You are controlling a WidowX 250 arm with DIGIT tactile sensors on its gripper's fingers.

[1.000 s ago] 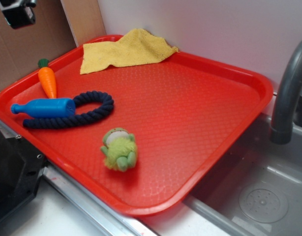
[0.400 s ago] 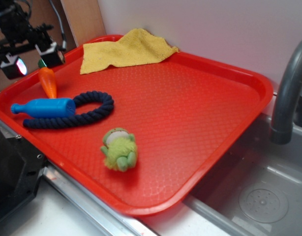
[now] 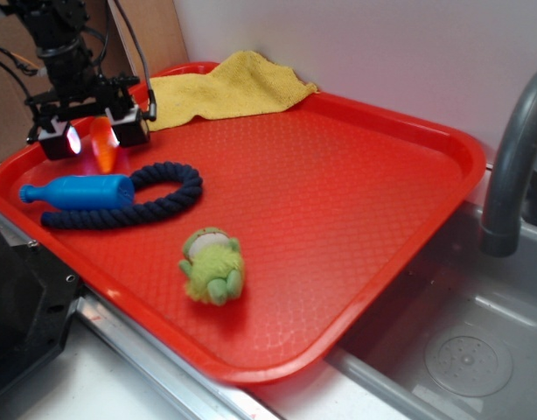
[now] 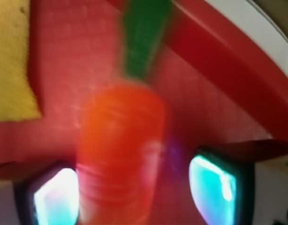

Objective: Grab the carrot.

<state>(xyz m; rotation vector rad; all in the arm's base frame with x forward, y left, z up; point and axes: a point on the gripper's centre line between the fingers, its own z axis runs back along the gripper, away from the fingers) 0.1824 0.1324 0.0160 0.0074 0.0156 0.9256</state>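
Nearest the exterior camera, one fuzzy green frog toy (image 3: 212,266) sits on the red tray (image 3: 356,210). Behind it lie one blue bottle-shaped toy (image 3: 78,191) and one dark rope ring (image 3: 155,197), the bottle resting across the ring's left part. Beyond those, at the tray's far-left side, is the single carrot (image 3: 103,145), with the claw (image 3: 94,136) lowered around it. The one yellow cloth (image 3: 223,87) lies at the far corner, and a grey faucet (image 3: 513,166) stands over the sink to the right.

The relation that matters: the carrot is directly between the two spread fingers, one pad on each side. In the wrist view the carrot (image 4: 120,154) fills the gap, its long axis running away from the camera with the green stub (image 4: 143,37) at the far end, so the fingers would close across its width. The wrist view is blurred, so whether either pad already touches it is hard to say; the claw looks apart, not yet clamped.
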